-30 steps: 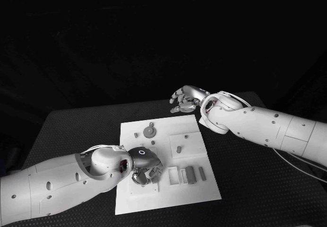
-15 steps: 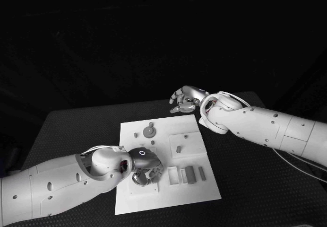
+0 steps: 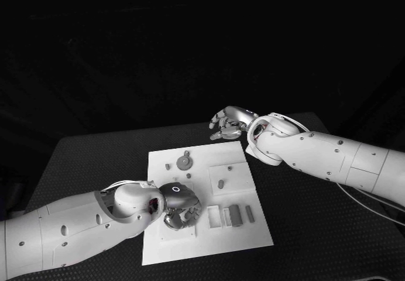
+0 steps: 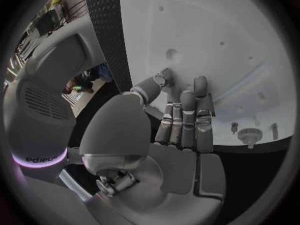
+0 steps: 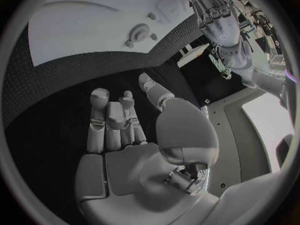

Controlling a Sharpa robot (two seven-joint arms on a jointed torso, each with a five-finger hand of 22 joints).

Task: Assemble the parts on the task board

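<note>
Presumably the small parts (image 3: 235, 215) are rigid and light, best pinched by their sides; the left hand (image 3: 179, 215) is held above the task board (image 3: 239, 157) with its hold indiscernible, while the right hand (image 3: 229, 124) is held empty, fingers loosely apart.

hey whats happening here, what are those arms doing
A two-armed robot is working at a white task board on a black table. Its left hand is over the board's near left part, fingers above the surface; whether it holds a part cannot be told. The right hand hovers beyond the board's far edge, fingers apart, holding nothing. A gear sits near the board's far end, and blocks lie right of the left hand.
</note>
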